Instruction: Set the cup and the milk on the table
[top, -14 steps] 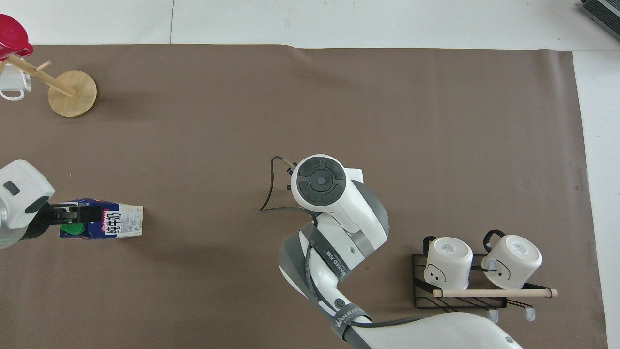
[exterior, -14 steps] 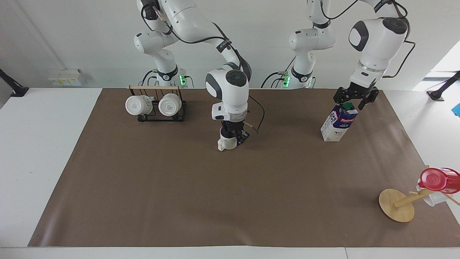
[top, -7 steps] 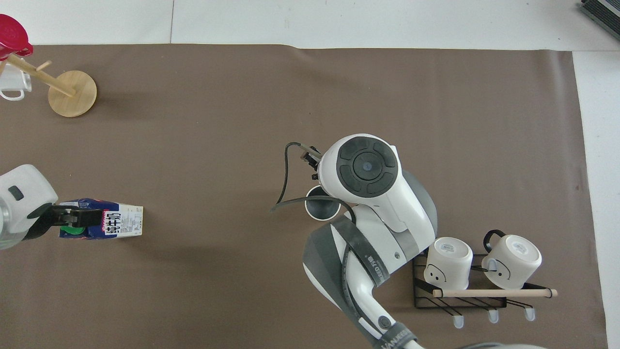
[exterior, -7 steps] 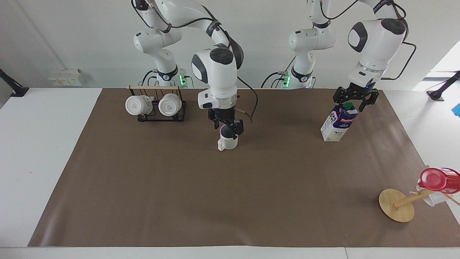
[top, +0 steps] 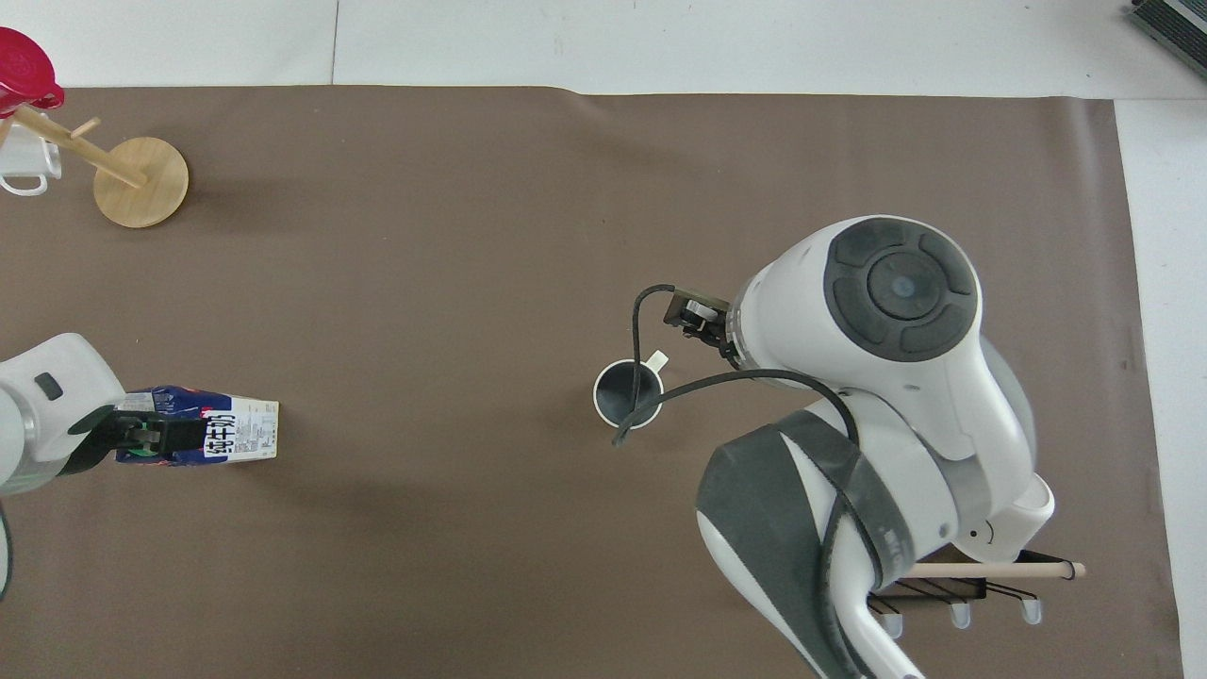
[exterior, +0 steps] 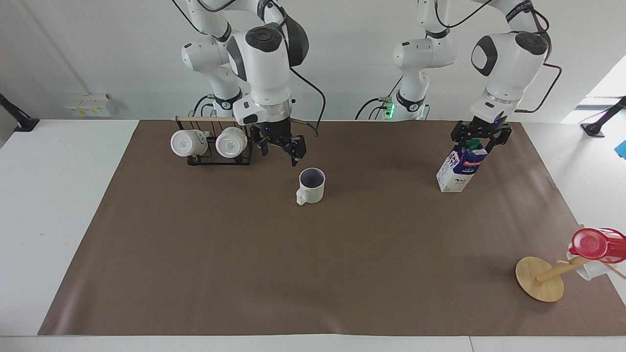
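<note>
The right gripper (exterior: 279, 146), fingers apart, has let go and risen clear of the cup (exterior: 311, 186), which stands upright mid-mat. Toward the left arm's end from the cup, the left gripper (exterior: 480, 137) hangs open around the milk (exterior: 460, 165) cap. Both items look placed.

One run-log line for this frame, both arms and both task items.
right gripper: open, raised clear of cup | cup: upright on table | left gripper: open around milk top | milk: standing on table
</note>
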`<action>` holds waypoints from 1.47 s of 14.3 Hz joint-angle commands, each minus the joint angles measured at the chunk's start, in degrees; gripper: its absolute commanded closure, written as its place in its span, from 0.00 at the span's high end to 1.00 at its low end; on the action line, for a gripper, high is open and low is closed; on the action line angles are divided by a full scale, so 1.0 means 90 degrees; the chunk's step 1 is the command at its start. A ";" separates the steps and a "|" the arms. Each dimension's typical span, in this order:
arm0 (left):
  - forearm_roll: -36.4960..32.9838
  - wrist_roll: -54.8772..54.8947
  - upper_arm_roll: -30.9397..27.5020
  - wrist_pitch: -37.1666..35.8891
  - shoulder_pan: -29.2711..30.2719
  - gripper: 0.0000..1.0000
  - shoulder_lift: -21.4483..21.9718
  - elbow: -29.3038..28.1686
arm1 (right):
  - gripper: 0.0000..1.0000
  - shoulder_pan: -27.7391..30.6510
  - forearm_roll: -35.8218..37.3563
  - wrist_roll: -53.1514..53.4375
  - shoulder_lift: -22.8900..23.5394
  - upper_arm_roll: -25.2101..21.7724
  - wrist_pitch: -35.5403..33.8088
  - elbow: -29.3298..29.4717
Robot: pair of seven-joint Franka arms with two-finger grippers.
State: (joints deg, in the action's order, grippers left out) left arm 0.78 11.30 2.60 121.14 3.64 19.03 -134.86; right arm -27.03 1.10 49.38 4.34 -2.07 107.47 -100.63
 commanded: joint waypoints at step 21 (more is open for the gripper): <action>-0.0009 0.0180 0.0033 0.0143 0.0113 0.62 0.0287 -0.0358 | 1.00 0.3042 0.0014 -0.4306 -0.0950 0.0074 -0.1179 0.0164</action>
State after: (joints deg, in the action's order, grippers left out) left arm 0.78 11.82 2.60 121.83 3.76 19.72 -136.25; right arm 0.31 1.09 11.13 -3.54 -2.00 96.95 -100.87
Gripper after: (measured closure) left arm 0.322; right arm 0.000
